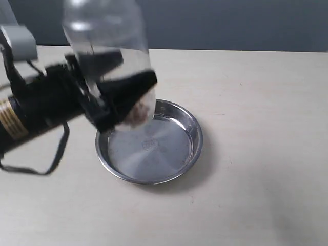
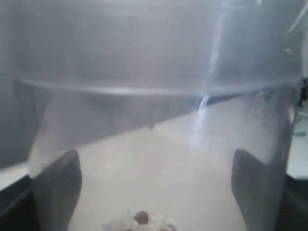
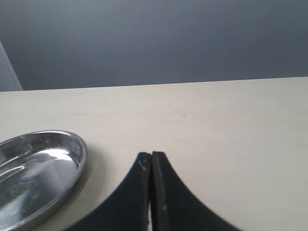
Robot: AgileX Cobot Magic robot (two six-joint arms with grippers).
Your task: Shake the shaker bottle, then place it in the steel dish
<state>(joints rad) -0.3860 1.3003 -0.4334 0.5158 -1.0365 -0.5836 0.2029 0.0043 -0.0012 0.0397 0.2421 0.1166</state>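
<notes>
Jaws of the left gripper [image 1: 115,77] are closed on the shaker bottle [image 1: 105,31], one black finger on each side of its clear wall. The bottle is blurred and roughly upright, held in the air over the near-left rim of the steel dish [image 1: 197,138]. Brown granules [image 1: 138,114] sit low inside it. In the left wrist view the bottle [image 2: 154,96] fills the frame, with fingers [image 2: 57,187] at both edges. The dish lies empty on a pale beige table [image 1: 266,102], matte and faintly grained. Behind the table stands a dark blue-grey wall [image 1: 230,23]. Farther right, the right gripper [image 3: 151,163] is pressed together with nothing between its jaws, above bare table beside the dish [image 3: 79,149].
</notes>
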